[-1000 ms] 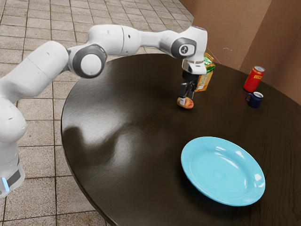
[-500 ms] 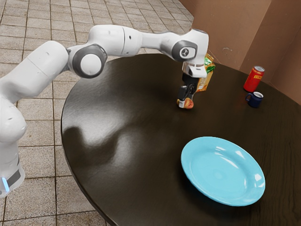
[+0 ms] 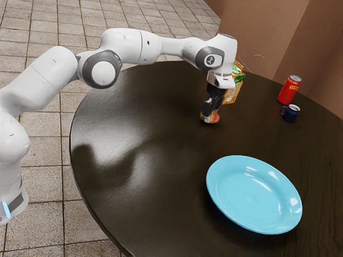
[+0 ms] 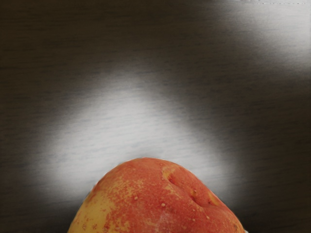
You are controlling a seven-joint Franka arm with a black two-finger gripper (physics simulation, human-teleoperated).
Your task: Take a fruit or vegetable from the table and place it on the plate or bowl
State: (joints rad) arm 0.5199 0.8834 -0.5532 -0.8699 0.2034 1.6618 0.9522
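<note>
While my tool (image 3: 210, 113) stands low at the red-and-yellow fruit (image 3: 214, 119), which sits on the dark counter (image 3: 139, 150) at 7 o'clock of the juice carton (image 3: 236, 85), the step in hand is the grasp. Whether the tool is wide or holding the fruit, I cannot tell. Next move, in my judgement: secure the hold, lift clear, then carry toward 5 o'clock to the blue plate (image 3: 252, 193), well apart.
</note>
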